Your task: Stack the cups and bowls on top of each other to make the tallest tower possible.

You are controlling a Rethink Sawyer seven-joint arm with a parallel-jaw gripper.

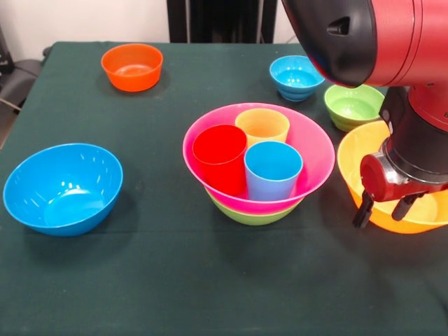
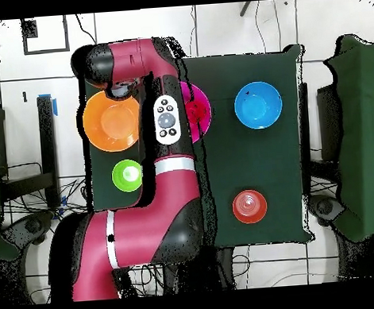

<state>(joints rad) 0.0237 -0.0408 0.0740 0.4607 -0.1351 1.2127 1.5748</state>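
A large pink bowl (image 1: 311, 157) sits nested in a green bowl (image 1: 252, 214) at the table's middle. Three cups stand upright side by side inside it: red (image 1: 219, 157), yellow (image 1: 262, 126) and light blue (image 1: 273, 170). A large yellow-orange bowl (image 1: 353, 164) stands alone at the right. My gripper (image 1: 383, 210) hangs low at this bowl's near side, fingers apart and open, nothing held. From overhead the arm covers most of the pink bowl (image 2: 202, 112) and leaves the yellow-orange bowl (image 2: 112, 122) in plain sight.
A medium blue bowl (image 1: 63, 187) rests at the left. A small orange bowl (image 1: 131, 66) is at the far left, with a small blue bowl (image 1: 297, 77) and a small green bowl (image 1: 352, 106) at the far right. The table's right edge runs close to the yellow-orange bowl.
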